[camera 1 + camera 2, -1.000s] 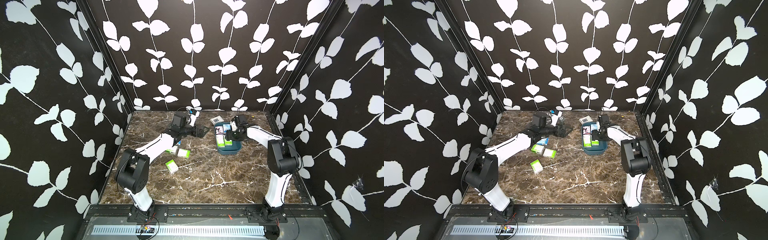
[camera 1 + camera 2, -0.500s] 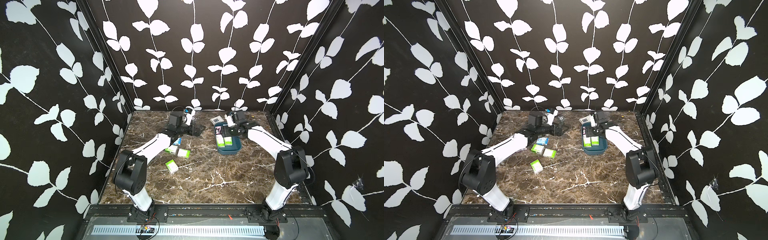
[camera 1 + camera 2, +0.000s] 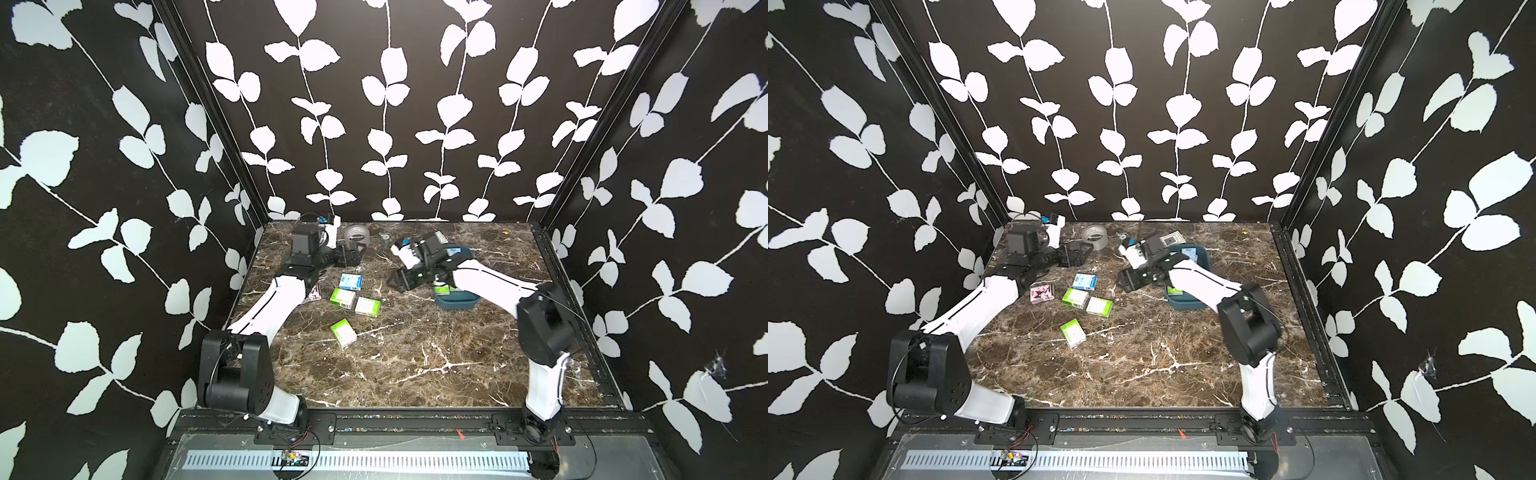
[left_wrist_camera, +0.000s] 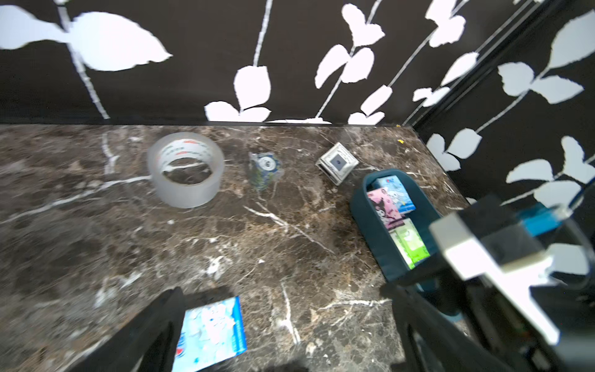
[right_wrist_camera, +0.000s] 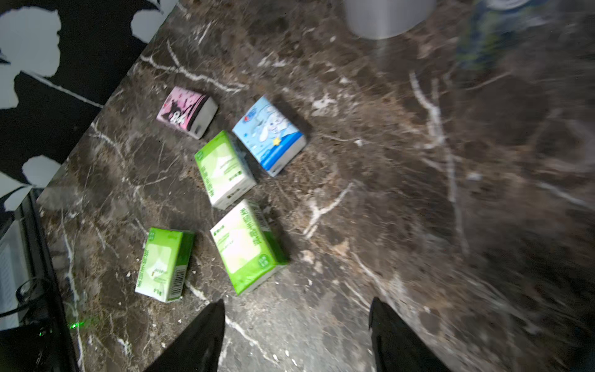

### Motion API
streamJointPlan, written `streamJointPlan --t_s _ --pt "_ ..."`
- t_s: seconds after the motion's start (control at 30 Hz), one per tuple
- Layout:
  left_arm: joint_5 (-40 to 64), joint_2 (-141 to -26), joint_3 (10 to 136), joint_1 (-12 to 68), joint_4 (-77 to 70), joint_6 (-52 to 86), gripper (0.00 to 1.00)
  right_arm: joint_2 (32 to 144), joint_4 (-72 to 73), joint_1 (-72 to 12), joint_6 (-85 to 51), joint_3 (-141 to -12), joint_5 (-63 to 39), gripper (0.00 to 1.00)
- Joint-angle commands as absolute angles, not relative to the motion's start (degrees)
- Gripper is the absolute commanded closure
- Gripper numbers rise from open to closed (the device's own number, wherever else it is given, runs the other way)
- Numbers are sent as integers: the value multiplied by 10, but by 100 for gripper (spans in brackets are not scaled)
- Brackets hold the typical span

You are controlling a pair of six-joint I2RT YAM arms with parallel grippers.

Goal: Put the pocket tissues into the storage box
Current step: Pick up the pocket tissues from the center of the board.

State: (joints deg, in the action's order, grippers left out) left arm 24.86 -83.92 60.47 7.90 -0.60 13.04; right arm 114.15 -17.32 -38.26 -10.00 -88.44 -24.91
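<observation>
Task partly done. storage box (image 3: pixel 453 302) seen right of centre in a top view, at least three packs counted inside. Five pocket tissues (image 3: pixel 343 298) left on table (image 3: pixel 415 353), centre-left. left gripper (image 3: pixel 351 255) spread wide, empty. right gripper (image 5: pixel 296 304) parted, nothing held.

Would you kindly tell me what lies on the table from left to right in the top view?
From the left: pink tissue pack, blue tissue pack, small wrapped item, storage box. The green packs, tape roll and white packet overlap these, so I leave them out.
</observation>
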Motion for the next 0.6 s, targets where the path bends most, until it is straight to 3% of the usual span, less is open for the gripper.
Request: streamJointPlan --t_s 0.0,0.57 --pt "260 -815 588 55 -3 132 1 1177 -173 -404 -84 -947 -292 27" --pt "275 -806 556 47 -34 153 1 1343 -315 -443 -13 -1140 -291 27"
